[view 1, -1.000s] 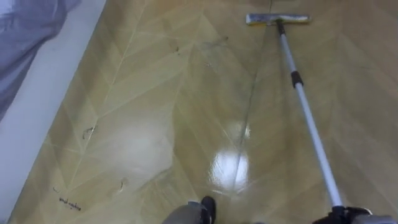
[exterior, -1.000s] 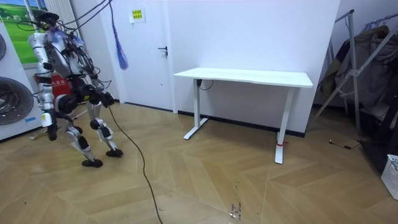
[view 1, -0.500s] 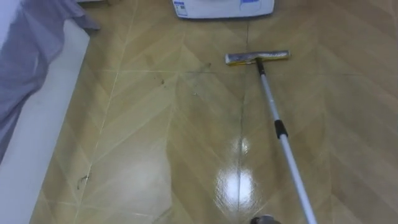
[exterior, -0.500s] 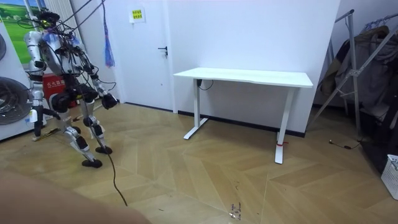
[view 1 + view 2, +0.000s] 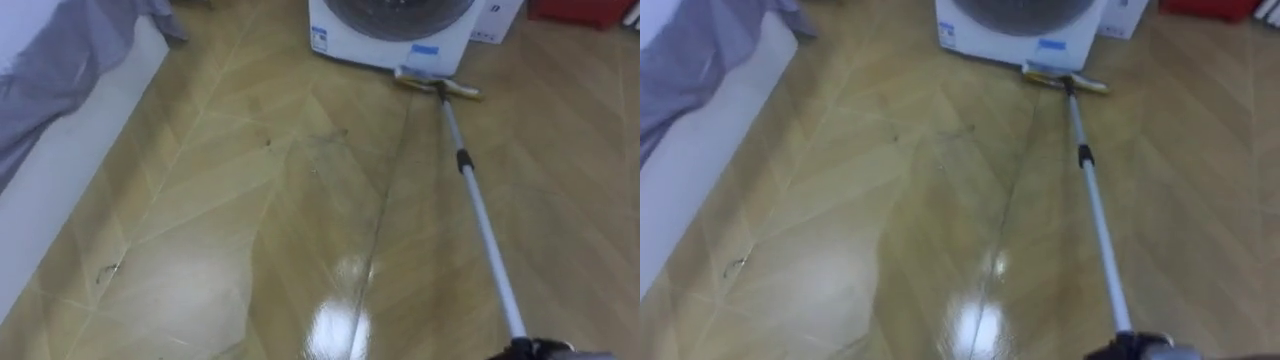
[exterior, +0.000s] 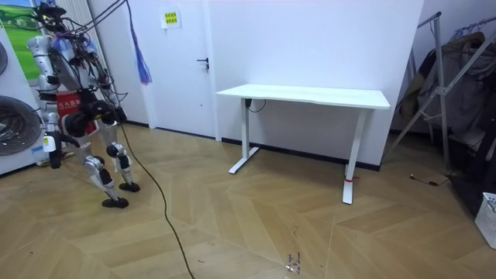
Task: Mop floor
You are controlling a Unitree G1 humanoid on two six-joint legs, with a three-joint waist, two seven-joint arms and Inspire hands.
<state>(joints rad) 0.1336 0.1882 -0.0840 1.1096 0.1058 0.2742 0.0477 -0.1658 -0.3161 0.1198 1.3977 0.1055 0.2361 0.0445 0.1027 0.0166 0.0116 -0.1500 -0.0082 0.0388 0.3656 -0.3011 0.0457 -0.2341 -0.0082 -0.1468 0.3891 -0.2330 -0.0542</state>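
Left eye view: the mop (image 5: 478, 205) lies on the floor (image 5: 230, 220) with its head touching the base of the washer (image 5: 390, 30). The pole runs toward the lower right and ends at the right hand (image 5: 540, 350). Only the top of that hand shows at the frame edge, so its grip cannot be told. A grey cloth (image 5: 50, 60) lies at the left over a white ledge (image 5: 60, 190). Room view: the robot stands bent forward at the room view's left, facing the washer. The left hand (image 6: 109, 114) is near knee height, too small to read. A white desk (image 6: 310, 97) stands well apart, to the room view's right. Right eye view: same layout, with the pole ending at the right hand at the bottom edge.
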